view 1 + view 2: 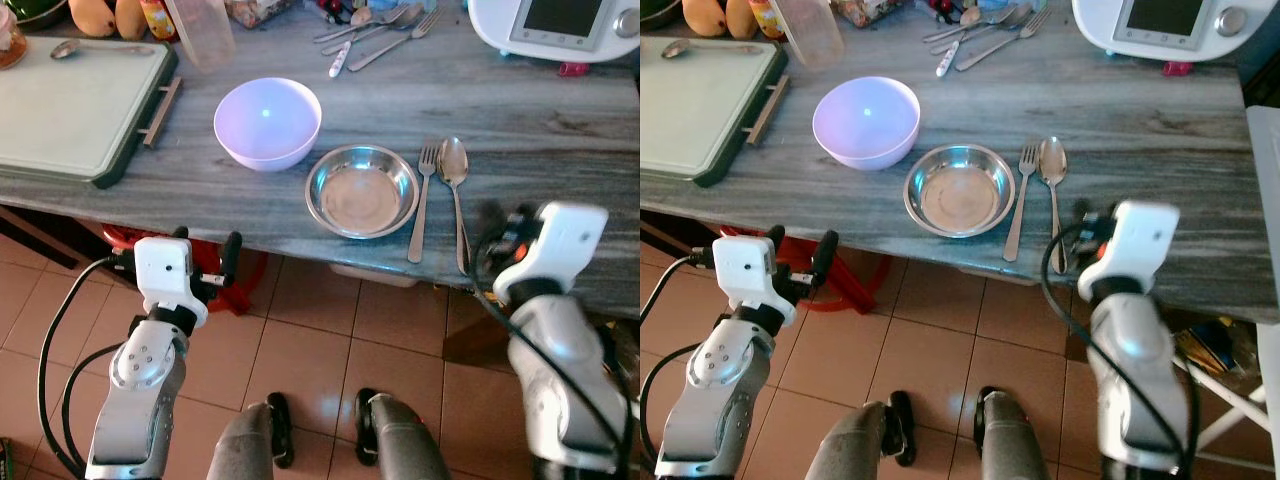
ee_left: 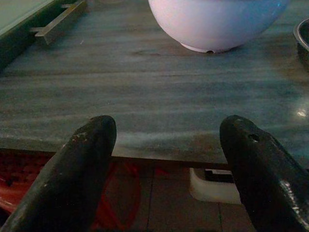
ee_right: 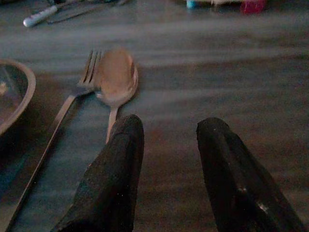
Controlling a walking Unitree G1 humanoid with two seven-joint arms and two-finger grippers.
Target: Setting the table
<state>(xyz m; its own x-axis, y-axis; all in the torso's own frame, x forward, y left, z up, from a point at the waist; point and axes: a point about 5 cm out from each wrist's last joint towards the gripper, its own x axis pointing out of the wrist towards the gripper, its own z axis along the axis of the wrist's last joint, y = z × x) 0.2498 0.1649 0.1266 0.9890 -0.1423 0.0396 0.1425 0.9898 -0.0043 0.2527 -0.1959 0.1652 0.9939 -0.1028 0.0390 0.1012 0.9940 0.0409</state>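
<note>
A steel bowl (image 1: pixel 362 190) sits near the front edge of the grey stone table (image 1: pixel 540 130). A fork (image 1: pixel 422 200) and a spoon (image 1: pixel 455 180) lie side by side just right of it. Behind and left of the steel bowl stands a pale lavender bowl (image 1: pixel 267 122). My right gripper (image 3: pixel 166 145) hovers open over the table edge, just right of the spoon's handle (image 3: pixel 112 121), with nothing between its fingers. My left gripper (image 1: pixel 207 255) is open and empty just off the front edge, in front of the lavender bowl (image 2: pixel 217 21).
A green-rimmed white tray (image 1: pixel 70 105) lies at the far left. Spare cutlery (image 1: pixel 370 30), a clear plastic cup (image 1: pixel 200 30) and a white kitchen appliance (image 1: pixel 555 25) stand along the back. A red stool (image 1: pixel 240 280) is under the table. Tiled floor lies below.
</note>
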